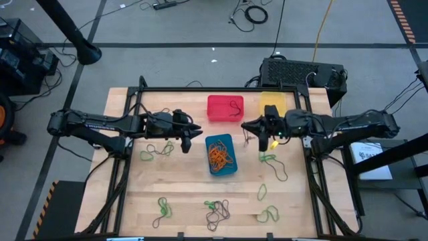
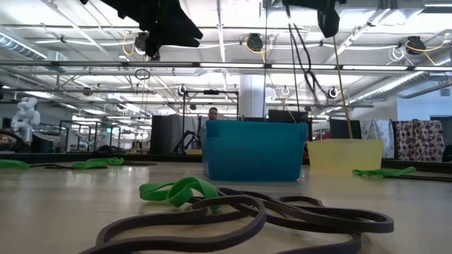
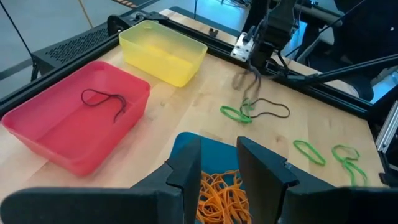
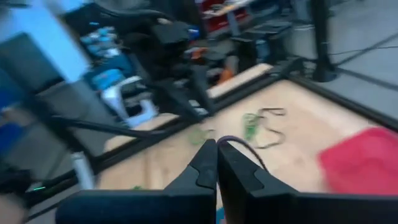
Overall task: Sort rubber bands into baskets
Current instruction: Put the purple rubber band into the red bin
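A black box [image 1: 304, 72] sits beyond the table's [image 1: 180, 184] far right corner, cables [image 1: 249, 13] on the floor behind. Green and dark bands [image 1: 217, 211] lie loose along the near edge and right side; orange ones fill the blue basket [image 1: 221, 154], one dark loop lies in the red basket [image 1: 225, 108], beside the yellow basket [image 1: 272, 102]. The left gripper [image 1: 194, 132] hangs parted and empty left of the blue basket; the right gripper [image 1: 246, 126] is closed on a dark band [image 3: 252, 84] near the yellow one.

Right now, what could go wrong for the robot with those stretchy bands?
The right pincer is shut on a dark rubber band that dangles loosely, so it might slip out before reaching the red basket. On the table, a green band lies tangled with a dark band; grabbing one could drag the other along.
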You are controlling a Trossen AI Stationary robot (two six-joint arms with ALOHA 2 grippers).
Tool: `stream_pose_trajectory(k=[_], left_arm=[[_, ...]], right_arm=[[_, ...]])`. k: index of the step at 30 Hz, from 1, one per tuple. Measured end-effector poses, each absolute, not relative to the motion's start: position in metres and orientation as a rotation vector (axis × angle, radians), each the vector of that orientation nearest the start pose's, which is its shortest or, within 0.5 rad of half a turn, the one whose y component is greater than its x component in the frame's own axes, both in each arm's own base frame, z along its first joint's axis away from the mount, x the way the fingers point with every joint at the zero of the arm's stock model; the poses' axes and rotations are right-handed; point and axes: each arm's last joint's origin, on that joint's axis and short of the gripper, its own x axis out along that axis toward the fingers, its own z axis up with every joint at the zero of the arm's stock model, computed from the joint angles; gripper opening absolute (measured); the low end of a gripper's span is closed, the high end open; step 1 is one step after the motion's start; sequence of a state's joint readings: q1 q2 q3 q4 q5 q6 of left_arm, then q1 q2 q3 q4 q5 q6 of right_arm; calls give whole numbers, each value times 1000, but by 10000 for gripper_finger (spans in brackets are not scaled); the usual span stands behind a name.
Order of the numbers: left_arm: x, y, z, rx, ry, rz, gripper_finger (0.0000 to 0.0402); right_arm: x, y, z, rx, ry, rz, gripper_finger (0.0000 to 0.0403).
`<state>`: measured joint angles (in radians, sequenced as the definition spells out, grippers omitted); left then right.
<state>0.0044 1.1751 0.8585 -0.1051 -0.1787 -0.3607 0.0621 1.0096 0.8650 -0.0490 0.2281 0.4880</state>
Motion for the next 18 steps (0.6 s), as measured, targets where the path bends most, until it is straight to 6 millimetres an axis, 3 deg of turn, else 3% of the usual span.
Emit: stream_pose_trajectory(k=[6, 12, 18], left_arm=[[257, 7, 287, -306, 401, 267, 109], [257, 8, 287, -247, 400, 288, 109], [256, 15, 287, -233, 399, 311, 109]], right_arm=[[217, 15, 340, 544, 159, -24, 0], [201, 38, 350, 655, 200, 249, 0], [184, 67, 349, 846, 398, 495, 0]])
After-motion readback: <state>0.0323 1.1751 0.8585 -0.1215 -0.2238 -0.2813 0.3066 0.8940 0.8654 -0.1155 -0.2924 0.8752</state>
